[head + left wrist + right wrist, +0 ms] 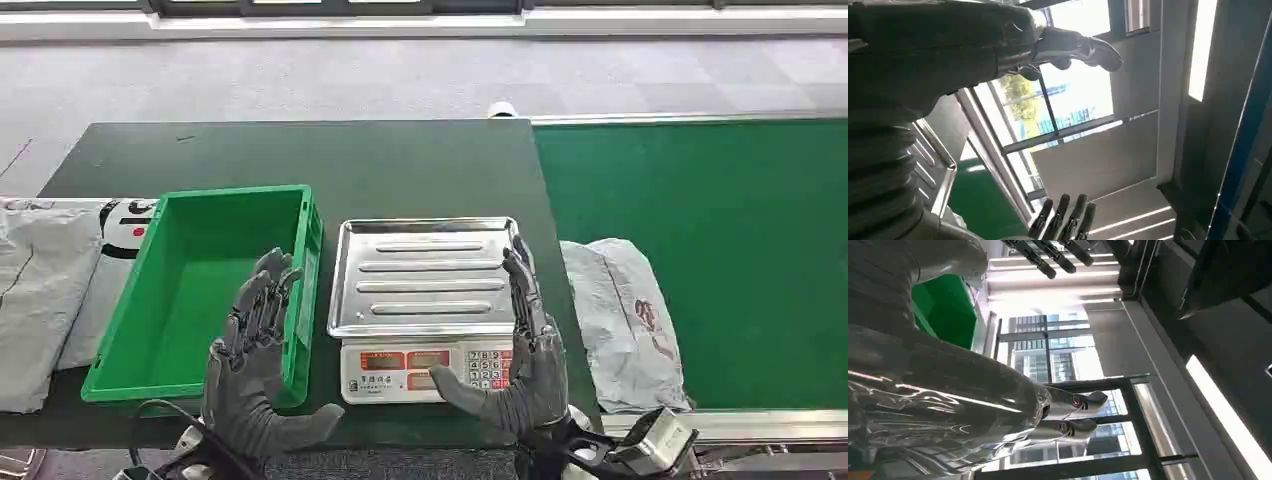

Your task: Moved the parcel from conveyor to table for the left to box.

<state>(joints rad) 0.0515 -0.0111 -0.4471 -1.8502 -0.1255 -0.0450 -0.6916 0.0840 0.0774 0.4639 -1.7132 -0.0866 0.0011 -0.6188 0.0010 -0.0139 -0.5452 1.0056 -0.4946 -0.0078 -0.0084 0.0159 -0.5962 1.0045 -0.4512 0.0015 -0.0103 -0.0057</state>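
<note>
A grey plastic-bag parcel [625,320] lies on the green conveyor belt [720,230], at its left edge beside the dark table [400,165]. My right hand [525,355] is raised over the scale's keypad with fingers spread, holding nothing, left of the parcel. Over the near edge of the empty green box [205,285] my left hand [255,355] is lifted, fingers apart and empty. The left wrist view catches my left hand [998,45] against windows and ceiling. The right wrist view has my right hand [1013,400] against the ceiling.
A scale with a steel tray [425,275] and keypad [430,368] stands between the box and the conveyor. Several grey and white parcels [45,290] are piled on the table left of the box. The table's far half is bare.
</note>
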